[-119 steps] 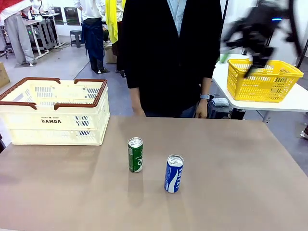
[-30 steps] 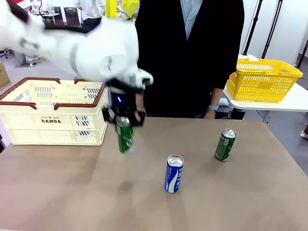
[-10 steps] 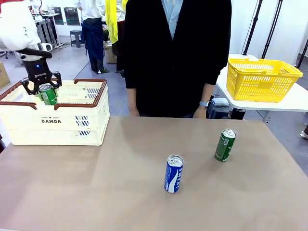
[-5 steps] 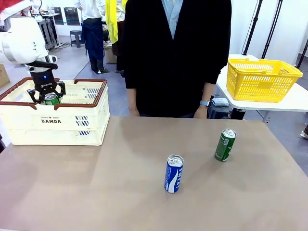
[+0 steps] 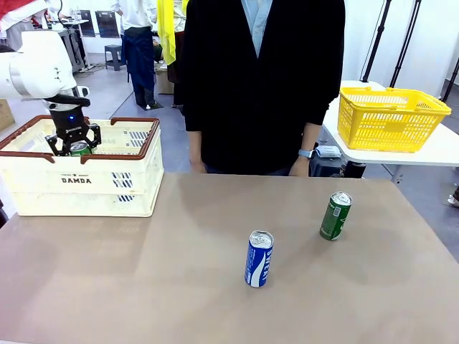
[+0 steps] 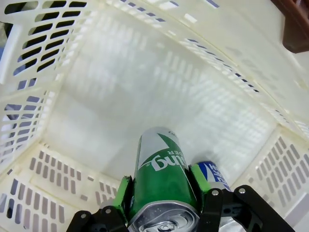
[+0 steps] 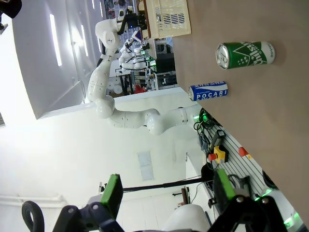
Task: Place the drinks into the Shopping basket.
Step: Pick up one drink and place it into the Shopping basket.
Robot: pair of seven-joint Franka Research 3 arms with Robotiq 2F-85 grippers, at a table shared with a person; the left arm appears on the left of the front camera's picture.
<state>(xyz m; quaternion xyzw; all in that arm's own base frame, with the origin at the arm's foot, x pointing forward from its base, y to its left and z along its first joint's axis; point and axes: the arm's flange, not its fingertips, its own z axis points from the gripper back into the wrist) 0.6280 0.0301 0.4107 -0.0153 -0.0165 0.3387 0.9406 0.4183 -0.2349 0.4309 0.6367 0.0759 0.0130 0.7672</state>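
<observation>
Standing by the worktop (image 5: 179, 301), a plain brown-grey surface, I can see the white left arm reaching down into the large cream-white plastic shopping basket (image 5: 107, 185) with the brown rim and slotted sides, which sits at the worktop's far left. The left jaws are clenched on a slim green metal drink can (image 6: 161, 169) with a white arrow mark: the green pads (image 6: 123, 192) press against its two sides near the silver top. The can hangs inside the basket, above the pale floor, its top just below the rim as seen from the front (image 5: 79, 148). Just beside it, lower in the basket, part of a blue and white can (image 6: 211, 173) peeks out (most of it is hidden behind the jaws). On the open worktop a blue slim can with white lettering (image 5: 259, 259) stands near the middle, and a dark green slim can with a silver top (image 5: 335, 216) stands to its right, the two well apart. The right jaws are released, their pads spread wide with nothing between them, up off the worktop. A person in a dark jacket (image 5: 265, 79) stands at the far edge, arms down.
</observation>
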